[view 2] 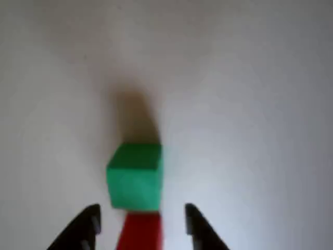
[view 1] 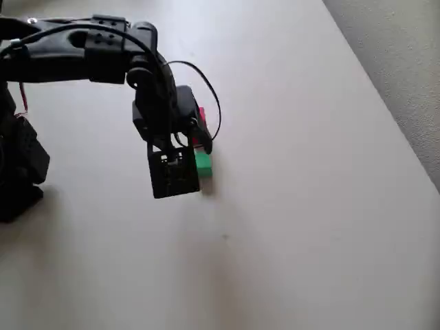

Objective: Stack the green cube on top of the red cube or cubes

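Just beyond a small matte red cube (view 2: 141, 232) in the wrist view sits the small matte green cube (view 2: 135, 176), resting on the table and shifted a bit left, so its edges don't line up with the red. How many red cubes there are can't be told; just one red face shows. Dark shadow runs up the table from the green cube. Black two-finger gripper (view 2: 141, 221) has its jaws spread, one fingertip (view 2: 89, 219) left of the pair and the other at right, both apart from the cubes, nothing pinched.

Overhead view: green cube (view 1: 203, 163) peeks out at the right side of the black gripper (view 1: 196, 141), with a sliver of red cube (view 1: 201, 113) just above it in the picture, mostly hidden by the arm. Black robot arm (view 1: 82, 48) reaches in from the left over the pale beige tabletop (view 1: 309, 206). Grey speckled floor (view 1: 405, 62) lies past the table's right edge.
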